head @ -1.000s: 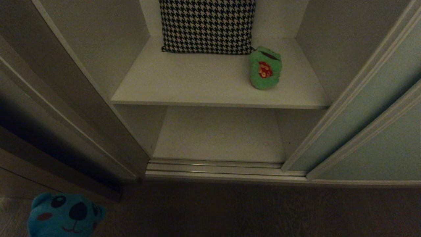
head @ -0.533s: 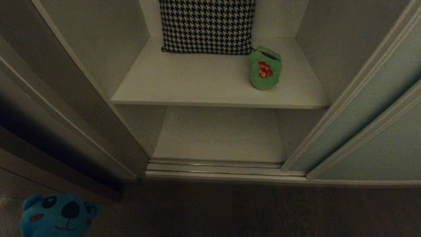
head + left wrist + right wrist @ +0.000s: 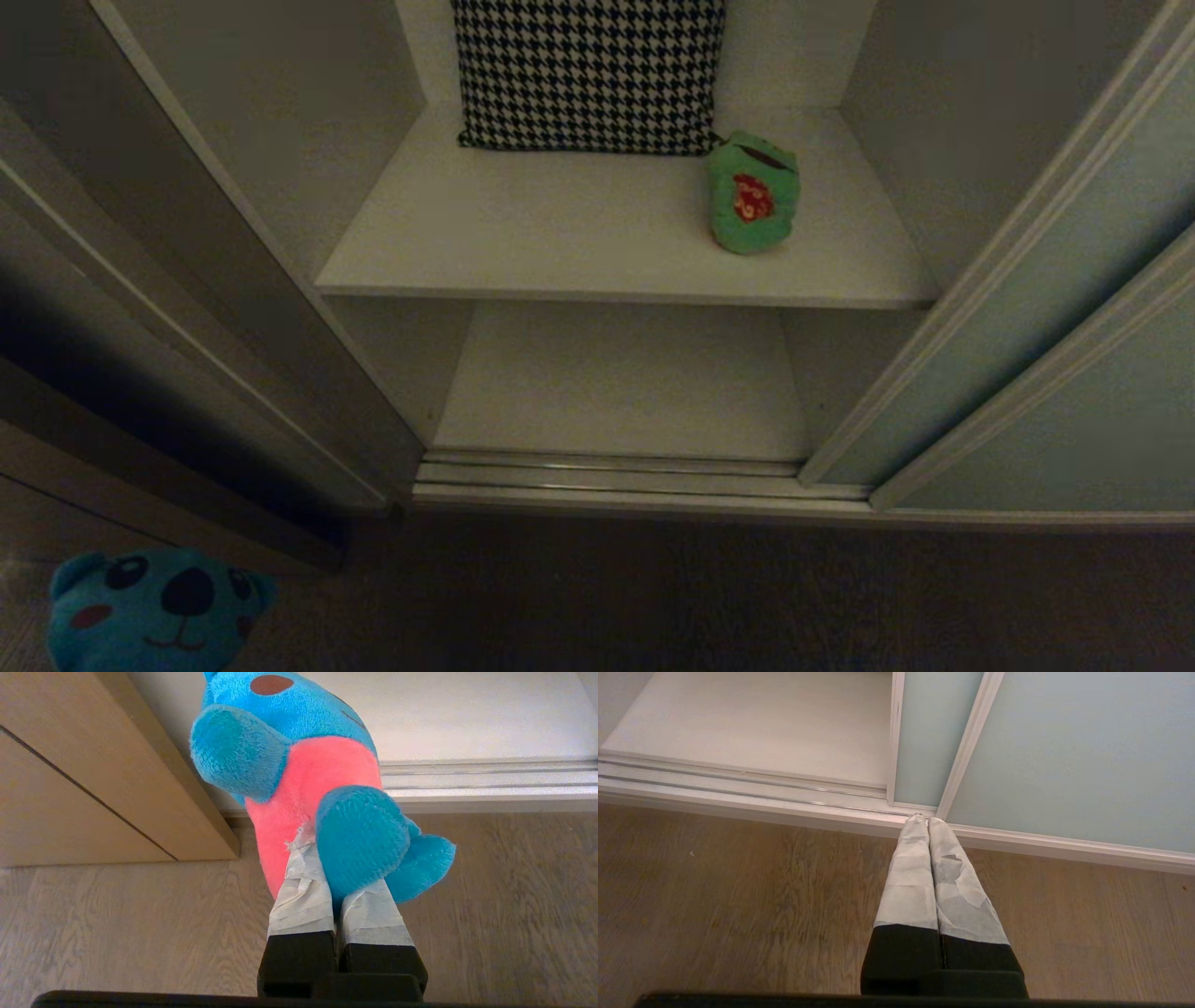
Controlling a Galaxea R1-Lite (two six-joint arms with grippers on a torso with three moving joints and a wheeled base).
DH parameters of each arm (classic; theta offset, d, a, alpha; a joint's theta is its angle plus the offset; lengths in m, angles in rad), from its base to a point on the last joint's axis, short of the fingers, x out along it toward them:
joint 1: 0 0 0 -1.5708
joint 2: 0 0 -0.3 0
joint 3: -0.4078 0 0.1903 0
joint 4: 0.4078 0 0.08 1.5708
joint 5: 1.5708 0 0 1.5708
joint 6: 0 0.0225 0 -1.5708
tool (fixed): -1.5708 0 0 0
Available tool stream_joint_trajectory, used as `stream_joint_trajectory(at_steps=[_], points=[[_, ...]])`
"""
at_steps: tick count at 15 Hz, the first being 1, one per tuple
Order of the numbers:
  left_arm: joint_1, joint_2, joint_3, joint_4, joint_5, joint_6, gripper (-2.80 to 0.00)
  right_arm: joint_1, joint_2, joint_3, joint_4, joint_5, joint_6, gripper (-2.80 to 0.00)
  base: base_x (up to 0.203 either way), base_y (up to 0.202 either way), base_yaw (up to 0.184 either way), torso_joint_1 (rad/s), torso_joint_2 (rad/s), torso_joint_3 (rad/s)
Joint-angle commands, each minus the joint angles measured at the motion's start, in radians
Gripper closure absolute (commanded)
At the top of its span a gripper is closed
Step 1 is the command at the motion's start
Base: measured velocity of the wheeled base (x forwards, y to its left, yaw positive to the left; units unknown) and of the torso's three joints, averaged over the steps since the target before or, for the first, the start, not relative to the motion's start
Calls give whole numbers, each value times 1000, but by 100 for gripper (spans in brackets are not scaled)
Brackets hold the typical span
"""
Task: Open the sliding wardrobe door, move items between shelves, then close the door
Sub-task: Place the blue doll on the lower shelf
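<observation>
Left gripper (image 3: 327, 858), its tape-wrapped fingers (image 3: 303, 896) pressed close together, pinches the teal-blue bear (image 3: 308, 784) low on its pink belly beside one leg, so the toy stands up from the fingertips with its head farthest from the wrist. It hangs over the wooden floor (image 3: 117, 924), in front of the wardrobe's bottom track (image 3: 490, 781) and close to the brown wooden side panel (image 3: 93, 788). From the head camera only the bear's face (image 3: 154, 611) shows, low and to the left of the wardrobe opening, out on the floor side of the track.

Right gripper (image 3: 928, 826) points level and slightly down over the floor, fingers (image 3: 910, 877) closed flat against each other with nothing between them, tips just short of the track where the sliding wardrobe door (image 3: 1073, 751) has its framed edge.

Inside the wardrobe, the green frog (image 3: 752, 193) lies on the upper shelf (image 3: 523, 243), right of centre, touching the lower right corner of the houndstooth cushion (image 3: 588, 70) that leans at the back. Below it, the lower shelf (image 3: 625, 383) runs forward to the track. The door (image 3: 1074, 308) stands slid to the right of the opening.

No readable lettering or brand mark shows; the red patch on the frog is too small to make out.
</observation>
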Motion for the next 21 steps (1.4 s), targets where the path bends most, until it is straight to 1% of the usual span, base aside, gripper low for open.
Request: stream_joint_trajectory(at_steps=[1,6,10,21], points=[[0,7,0,3,1,2,0,0,0,2,0,0,-1,0,0,0,0,0,0,0],[0,7,0,3,2,-1,0,0,0,1,0,0,-1,0,0,0,0,1,3,-92],[0,7,-1,6,2,-18,0,0,0,2,0,0,-1,0,0,0,0,1,1,-192],[0,7,-3,13,2,-20,0,0,0,2,0,0,-1,0,0,0,0,2,2,-196]])
